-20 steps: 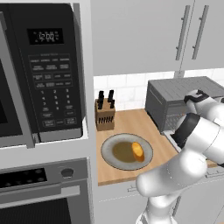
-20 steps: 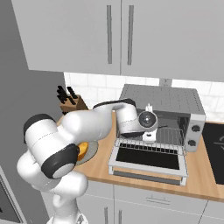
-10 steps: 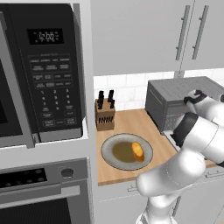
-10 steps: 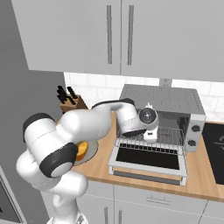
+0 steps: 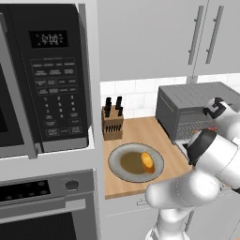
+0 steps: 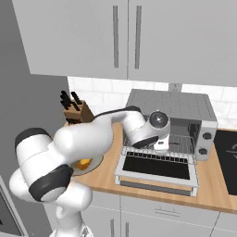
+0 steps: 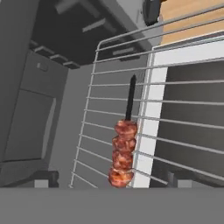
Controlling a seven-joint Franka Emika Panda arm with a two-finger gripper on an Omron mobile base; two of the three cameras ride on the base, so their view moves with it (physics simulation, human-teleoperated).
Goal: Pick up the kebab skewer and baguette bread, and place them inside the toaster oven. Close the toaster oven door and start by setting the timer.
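Reddish kebab skewer (image 7: 124, 148) between open claw (image 7: 113, 181) tips.

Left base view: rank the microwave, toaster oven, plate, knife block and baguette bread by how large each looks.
1. microwave, nearest the camera, which inflates it
2. toaster oven, partly hidden by the arm
3. plate
4. knife block
5. baguette bread
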